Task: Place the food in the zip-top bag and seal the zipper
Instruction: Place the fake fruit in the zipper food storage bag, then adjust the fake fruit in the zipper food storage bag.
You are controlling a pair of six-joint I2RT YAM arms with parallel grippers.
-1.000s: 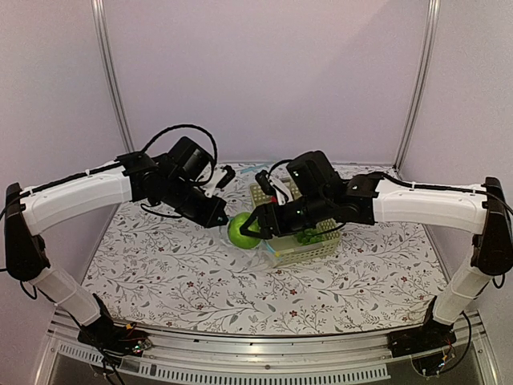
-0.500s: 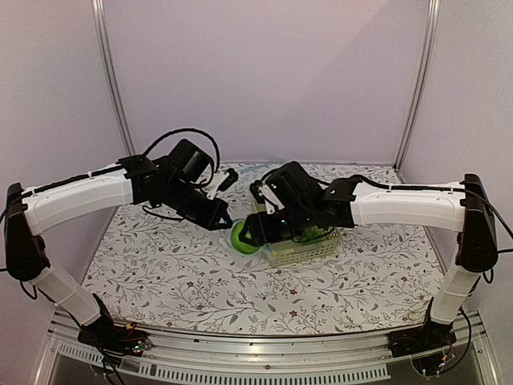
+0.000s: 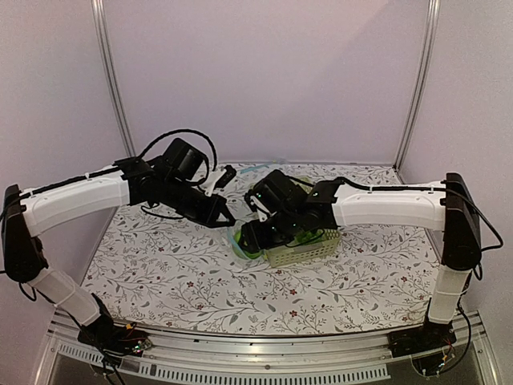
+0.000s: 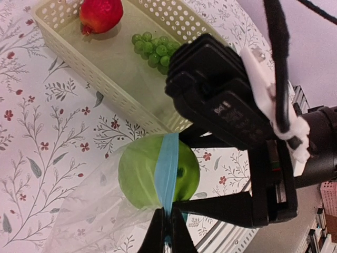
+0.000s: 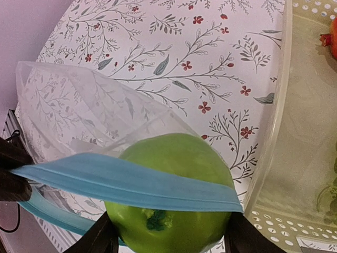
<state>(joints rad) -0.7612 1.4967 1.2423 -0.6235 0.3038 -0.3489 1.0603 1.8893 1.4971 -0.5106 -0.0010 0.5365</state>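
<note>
Green apple first. In the top view it sits low between the two arms, just beside the pale basket. The left gripper and right gripper meet at it. The zip-top bag is barely readable from here.

Left wrist view: the left jaws are pinched fully together on the zipper, a blue strip. Its long axis runs from the fingertips straight up across the apple toward the basket. The clear film trails off lower left, so the mouth faces the right gripper. The right jaws stand wide, one finger on either side of the apple, gripping it. A pomegranate and grapes lie in the basket.

Right wrist view: one zipper lip crosses in front of the apple, left to right and sloping slightly down. The other lip passes underneath at lower left, so the apple sits between the lips. Its stem end faces the camera.

Progress, as I judge it: the first fruit is only partway through the mouth. The pomegranate is not yet bagged and the zipper is unsealed.
</note>
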